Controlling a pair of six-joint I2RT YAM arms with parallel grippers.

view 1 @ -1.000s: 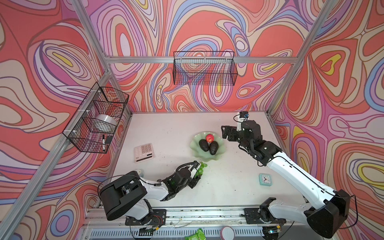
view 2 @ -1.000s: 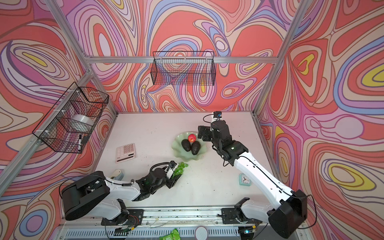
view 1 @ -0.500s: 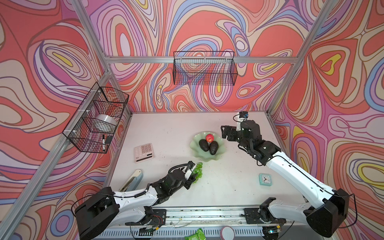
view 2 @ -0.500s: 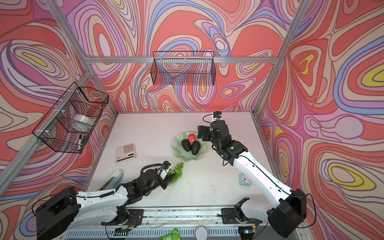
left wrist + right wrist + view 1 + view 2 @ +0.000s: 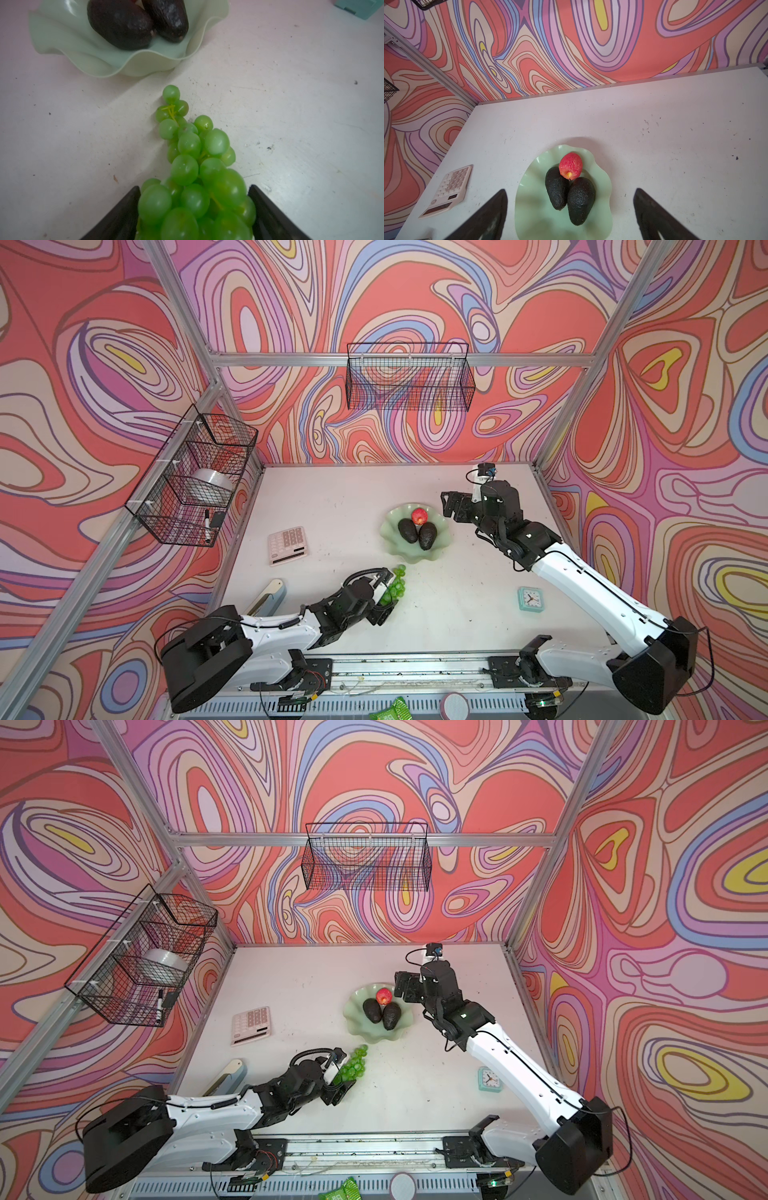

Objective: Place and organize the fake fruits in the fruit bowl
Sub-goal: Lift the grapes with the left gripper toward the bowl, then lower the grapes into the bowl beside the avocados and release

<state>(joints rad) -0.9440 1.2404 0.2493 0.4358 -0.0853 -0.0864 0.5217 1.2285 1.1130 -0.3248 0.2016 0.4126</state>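
Left wrist view: the bunch of green grapes (image 5: pixel 193 158) lies on the white counter (image 5: pixel 291 124), its thin end pointing toward the fruit bowl (image 5: pixel 68 41) and its thick end filling the gap between the black jaws of the left gripper (image 5: pixel 193 187). Those jaws stand well apart, one on each side of the bunch, with grapes against or just beside both inner faces. Whether they press on the fruit or merely flank it cannot be told. A strip of bare counter separates the tip of the bunch from the bowl's wavy rim, so the grapes are outside the bowl. In both top views the left arm reaches low across the front of the counter to the bunch, which sits just in front of the bowl's near edge. Inside the bowl two dark avocados (image 5: pixel 408 529) (image 5: pixel 427 536) lie side by side and touching, and the small red apple (image 5: pixel 419 515) rests against their far ends, its yellowish spot facing the right wrist camera. The right gripper (image 5: pixel 451 506) hovers beside the bowl's far right rim. In the right wrist view its jaws are spread wide with nothing between them, and the bowl and its three fruits are visible beyond them. A pale calculator (image 5: pixel 287 544) lies on the counter left of the bowl, well apart from it, and a mint-green square clock (image 5: pixel 530 599) sits toward the front right, near the right arm
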